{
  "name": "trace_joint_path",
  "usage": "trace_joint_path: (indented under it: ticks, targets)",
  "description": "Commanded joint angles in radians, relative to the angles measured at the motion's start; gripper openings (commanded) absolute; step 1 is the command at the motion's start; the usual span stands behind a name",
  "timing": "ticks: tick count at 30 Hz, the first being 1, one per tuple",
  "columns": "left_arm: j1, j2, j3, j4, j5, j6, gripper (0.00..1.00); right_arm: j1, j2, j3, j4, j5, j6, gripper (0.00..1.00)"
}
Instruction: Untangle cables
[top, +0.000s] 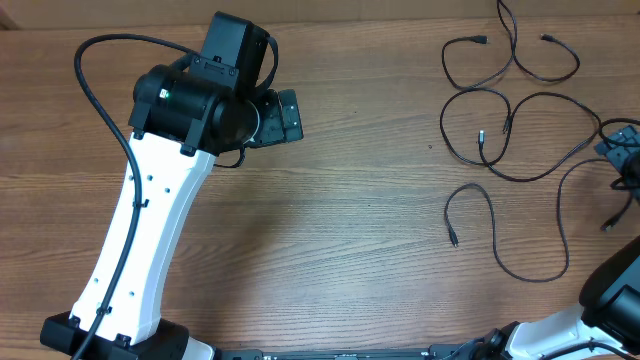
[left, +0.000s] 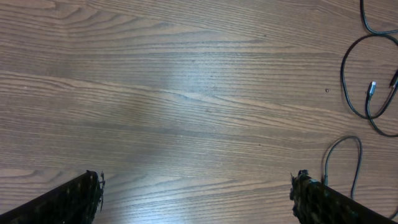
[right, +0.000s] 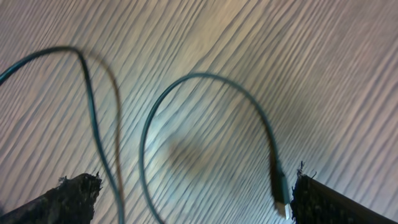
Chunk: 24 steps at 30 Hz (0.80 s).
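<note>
Several thin black cables (top: 520, 110) lie as loose wavy strands on the right part of the wooden table (top: 350, 230), spread apart and crossing in a few places. My right gripper (top: 622, 150) is at the table's far right edge above them. In the right wrist view it (right: 196, 194) is open, with a curved strand (right: 205, 78) and its plug end (right: 281, 196) on the wood between the fingers, held by neither. My left gripper (top: 293, 116) hangs over bare wood left of the cables. It (left: 196, 194) is open and holds nothing, and cable loops (left: 346, 81) show at the right.
The white left arm (top: 150, 230) with its thick black cord (top: 100, 90) stretches across the table's left side. The base of the right arm (top: 600, 310) sits at the bottom right corner. Bare wood lies between the left gripper and the cables.
</note>
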<state>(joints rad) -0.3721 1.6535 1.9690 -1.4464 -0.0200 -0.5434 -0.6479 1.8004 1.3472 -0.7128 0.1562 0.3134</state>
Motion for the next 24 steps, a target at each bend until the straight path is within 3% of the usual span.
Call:
trace_joint_path:
  ticks: [1, 7, 10, 18, 24]
  targets:
    - [0.003, 0.009, 0.003, -0.003, -0.013, 0.023, 1.0, -0.003, 0.032, -0.006, 0.023, 0.079, -0.008, 1.0]
    - [0.003, 0.009, 0.003, -0.024, -0.013, 0.024, 1.0, -0.04, 0.081, -0.006, 0.044, 0.086, -0.02, 0.92]
    - [0.003, 0.009, 0.003, -0.024, -0.013, 0.023, 1.0, -0.082, 0.091, -0.006, 0.058, 0.05, -0.074, 1.0]
    - [0.003, 0.009, 0.003, -0.024, -0.013, 0.024, 1.0, -0.182, 0.161, -0.006, 0.052, -0.096, -0.087, 0.99]
    - [0.003, 0.009, 0.003, -0.018, -0.014, 0.023, 1.0, -0.183, 0.177, -0.006, 0.06, -0.102, -0.087, 0.76]
